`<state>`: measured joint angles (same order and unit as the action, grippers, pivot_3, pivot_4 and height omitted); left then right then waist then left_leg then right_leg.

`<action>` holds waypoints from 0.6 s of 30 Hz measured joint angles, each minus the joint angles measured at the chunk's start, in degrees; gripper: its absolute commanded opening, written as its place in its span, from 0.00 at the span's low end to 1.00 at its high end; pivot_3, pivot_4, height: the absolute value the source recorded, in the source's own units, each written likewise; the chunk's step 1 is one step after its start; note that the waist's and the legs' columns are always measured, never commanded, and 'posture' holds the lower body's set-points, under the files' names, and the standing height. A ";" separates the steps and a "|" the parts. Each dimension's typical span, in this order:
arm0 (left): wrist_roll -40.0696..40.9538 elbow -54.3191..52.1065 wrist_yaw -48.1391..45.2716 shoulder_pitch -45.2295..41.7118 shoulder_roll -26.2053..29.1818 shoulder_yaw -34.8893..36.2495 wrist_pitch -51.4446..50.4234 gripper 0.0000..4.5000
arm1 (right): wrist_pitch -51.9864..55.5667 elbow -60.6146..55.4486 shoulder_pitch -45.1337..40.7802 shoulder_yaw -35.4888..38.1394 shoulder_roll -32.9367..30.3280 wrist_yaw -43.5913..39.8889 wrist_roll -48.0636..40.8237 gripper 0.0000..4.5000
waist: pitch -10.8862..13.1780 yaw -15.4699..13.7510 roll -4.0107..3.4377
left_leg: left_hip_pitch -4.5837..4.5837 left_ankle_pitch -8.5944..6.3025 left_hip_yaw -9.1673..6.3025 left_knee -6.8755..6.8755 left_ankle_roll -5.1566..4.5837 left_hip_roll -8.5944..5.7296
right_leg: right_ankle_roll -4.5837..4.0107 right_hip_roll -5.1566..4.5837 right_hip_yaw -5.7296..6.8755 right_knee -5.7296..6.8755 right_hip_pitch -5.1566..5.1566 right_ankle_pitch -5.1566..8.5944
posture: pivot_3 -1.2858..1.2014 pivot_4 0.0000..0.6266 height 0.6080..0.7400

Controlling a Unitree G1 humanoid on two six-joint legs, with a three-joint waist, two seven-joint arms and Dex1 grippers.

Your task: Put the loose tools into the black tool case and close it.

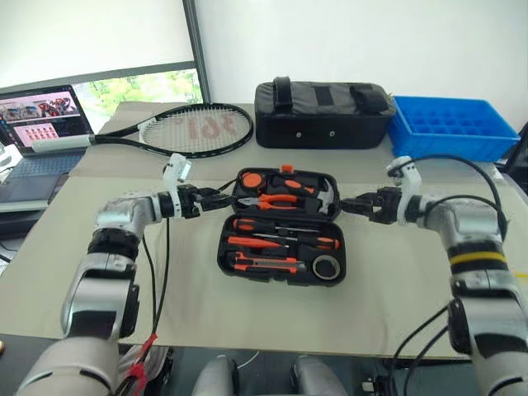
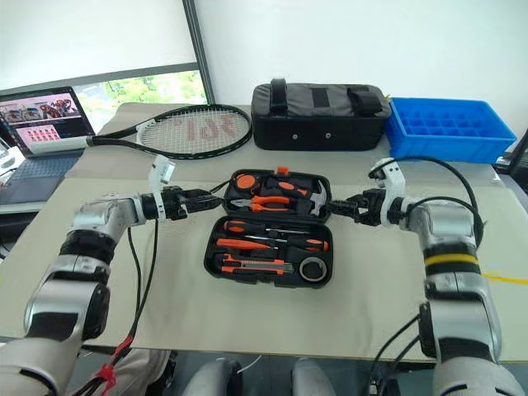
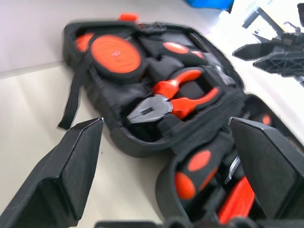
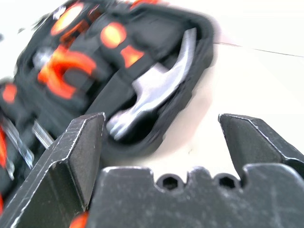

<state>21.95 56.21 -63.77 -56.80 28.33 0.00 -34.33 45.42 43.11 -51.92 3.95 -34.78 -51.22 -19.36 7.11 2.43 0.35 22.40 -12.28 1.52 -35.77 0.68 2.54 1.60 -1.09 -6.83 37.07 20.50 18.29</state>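
Note:
The black tool case (image 1: pixel 223 256) lies open flat in the middle of the table. Its far half holds orange-handled pliers (image 3: pixel 166 97), a tape measure (image 3: pixel 115 53) and a hammer (image 4: pixel 156 90). In the near half lie three orange-black screwdrivers (image 1: pixel 280 227), an orange-black utility knife (image 1: pixel 264 264) and a tape roll (image 1: pixel 327 266). My left gripper (image 1: pixel 224 198) is open, level with the case's far-left edge and pointing at it. Opposite, my right gripper (image 1: pixel 351 205) is open at the far-right edge, beside the hammer. Nothing is between either pair of fingers.
A tennis racket (image 1: pixel 186 128) lies at the back left. A black fabric bag (image 1: pixel 322 111) stands behind the case, and a blue plastic tray (image 1: pixel 450 124) sits at the back right. A laptop (image 1: pixel 41 115) is at the far left.

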 measured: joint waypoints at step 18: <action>-3.92 13.57 -1.17 -6.09 -2.00 5.90 -0.91 1.00 | -3.80 18.14 -7.96 1.41 4.05 -0.82 3.71 0.01 | -0.03 0.29 -0.04 | 0.16 0.00 -0.08 0.01 0.00 0.02 | 0.02 -0.03 0.18 0.11 0.04 0.00 | 0.52 0.24 0.75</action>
<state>18.03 69.79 -64.93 -62.89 26.32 5.90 -35.24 41.62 61.25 -59.88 5.36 -30.73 -52.04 -15.65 7.09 2.71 0.30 22.56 -12.28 1.44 -35.76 0.68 2.56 1.62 -1.12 -6.64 37.18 20.54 18.29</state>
